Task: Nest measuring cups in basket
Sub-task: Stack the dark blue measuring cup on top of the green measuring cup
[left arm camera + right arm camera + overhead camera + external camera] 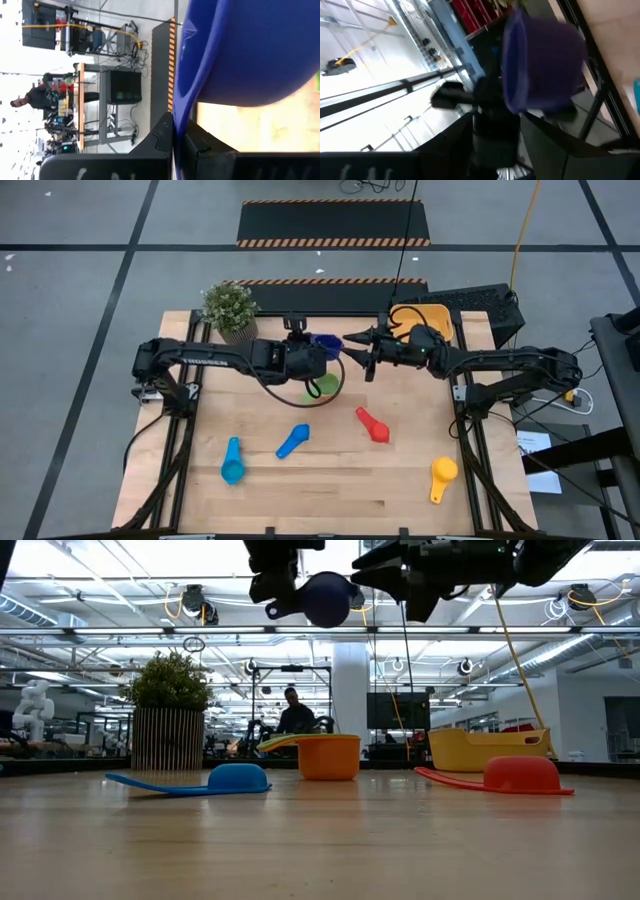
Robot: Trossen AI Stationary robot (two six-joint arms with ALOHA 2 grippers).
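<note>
The left gripper (pixel 318 352) is holding the dark blue cup (pixel 326 342) up in the air over the back middle of the table (pixel 330 480), its fingers (pixel 162 132) pinching the handle while the bowl is pointing across toward the right arm; the right gripper (pixel 358 346) is facing it from just beside, part open with nothing in it, so a hand-over looks likely; the cup's long axis is running roughly along the line between the two grippers. The basket (pixel 440 315) is sitting at the back right corner, behind the right arm and well apart from the left one, so the right arm is the nearer carrier. Counting cups, I am seeing six: one dark blue in the air; one green (pixel 325 386) under the left wrist; one teal (pixel 232 464); one blue (pixel 293 442); one red (pixel 373 424); one orange (pixel 442 477). One plant (pixel 230 308) is standing at the back left.
</note>
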